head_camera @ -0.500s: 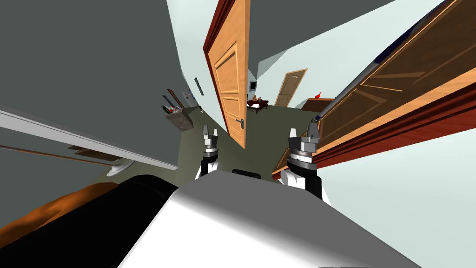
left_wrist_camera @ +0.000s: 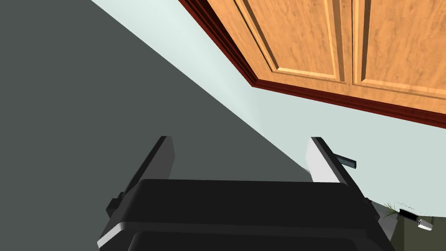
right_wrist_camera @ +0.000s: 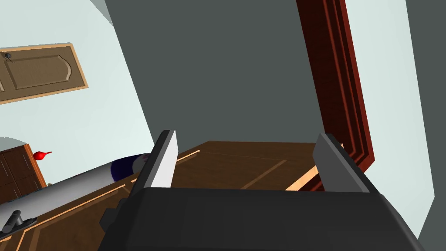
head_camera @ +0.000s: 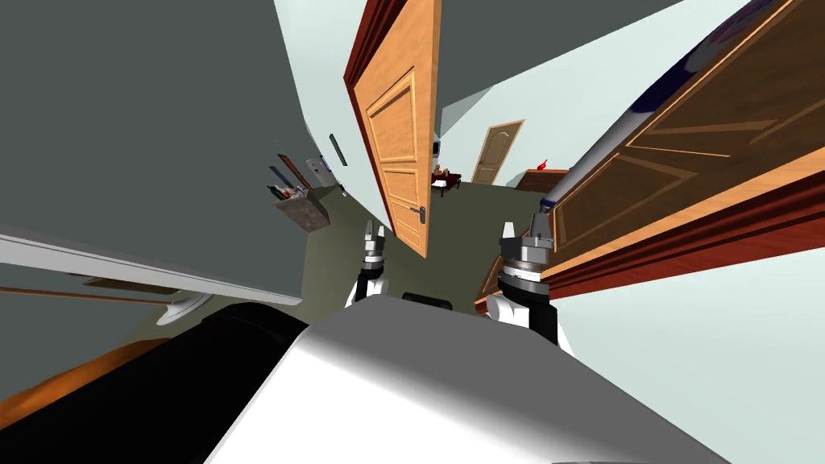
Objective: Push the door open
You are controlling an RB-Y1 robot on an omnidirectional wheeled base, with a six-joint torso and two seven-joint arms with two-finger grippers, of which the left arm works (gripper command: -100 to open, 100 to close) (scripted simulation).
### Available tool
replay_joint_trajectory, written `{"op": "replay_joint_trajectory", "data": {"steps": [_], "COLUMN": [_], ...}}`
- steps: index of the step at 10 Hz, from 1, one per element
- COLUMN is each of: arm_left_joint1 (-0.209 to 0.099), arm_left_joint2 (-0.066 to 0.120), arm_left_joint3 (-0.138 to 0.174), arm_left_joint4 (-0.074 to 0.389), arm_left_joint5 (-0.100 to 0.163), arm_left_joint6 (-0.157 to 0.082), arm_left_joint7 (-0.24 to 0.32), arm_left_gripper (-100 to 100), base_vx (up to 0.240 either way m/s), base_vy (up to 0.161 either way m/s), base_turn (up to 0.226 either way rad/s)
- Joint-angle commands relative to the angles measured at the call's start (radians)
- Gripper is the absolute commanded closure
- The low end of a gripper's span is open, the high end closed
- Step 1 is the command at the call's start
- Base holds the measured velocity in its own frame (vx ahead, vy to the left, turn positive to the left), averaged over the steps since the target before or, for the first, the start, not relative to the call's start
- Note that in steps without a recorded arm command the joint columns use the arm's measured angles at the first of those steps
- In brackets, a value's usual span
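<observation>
Right gripper [head_camera: 525,226], blades spread and empty, at the brown door [head_camera: 685,161].
The blades point past the edge of the brown door's panelled face, with its lever handle [right_wrist_camera: 15,218] close by and its dark red frame [right_wrist_camera: 339,87] beyond. The door looks like a rigid, heavy hinged slab, so it is best pressed flat near the handle, not gripped. The left gripper [head_camera: 375,231], also spread and empty, hangs well apart from the brown door, near a farther orange door [head_camera: 403,145].

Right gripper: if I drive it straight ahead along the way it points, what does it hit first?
Most likely nothing near: empty grey space lies ahead of the open right gripper, with the brown door's panel off to the side, though I cannot tell how near it is.
</observation>
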Motion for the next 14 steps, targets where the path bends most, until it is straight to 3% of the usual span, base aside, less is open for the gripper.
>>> {"op": "replay_joint_trajectory", "data": {"steps": [1,14], "arm_left_joint1": [-0.024,-0.195], "arm_left_joint2": [0.01,0.042], "arm_left_joint3": [-0.003,-0.094], "arm_left_joint4": [0.03,0.327], "arm_left_joint5": [0.001,-0.019], "arm_left_joint6": [0.018,0.113], "arm_left_joint7": [0.01,0.063], "arm_left_gripper": [-100,-100], "base_vx": [0.105,0.091], "base_vy": [0.112,0.113], "base_turn": [-0.084,-0.094]}}
